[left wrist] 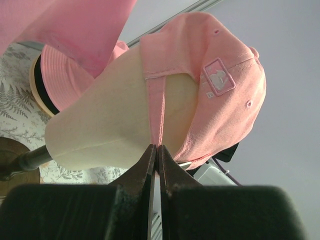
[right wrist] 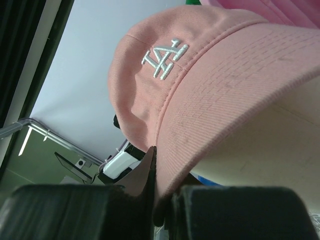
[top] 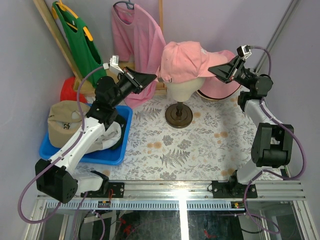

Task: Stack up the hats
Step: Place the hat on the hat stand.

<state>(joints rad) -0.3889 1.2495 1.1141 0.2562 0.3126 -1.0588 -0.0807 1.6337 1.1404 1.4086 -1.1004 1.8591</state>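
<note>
Near left: tan cap is lying in blue bin, well apart from both grippers.

Mid-table: pink cap is sitting on mannequin head.

Left gripper is pressing its fingers fully together at the cap's rear. Back strap is running straight down into the fingertips, apparently pinched.

Right gripper is clamping the brim from the opposite side, jaws nearly closed, with the brim edge sitting between the fingers.

Far right: pink bucket hat is lying on the table behind the head.

Back: pink shirt is hanging.
</note>
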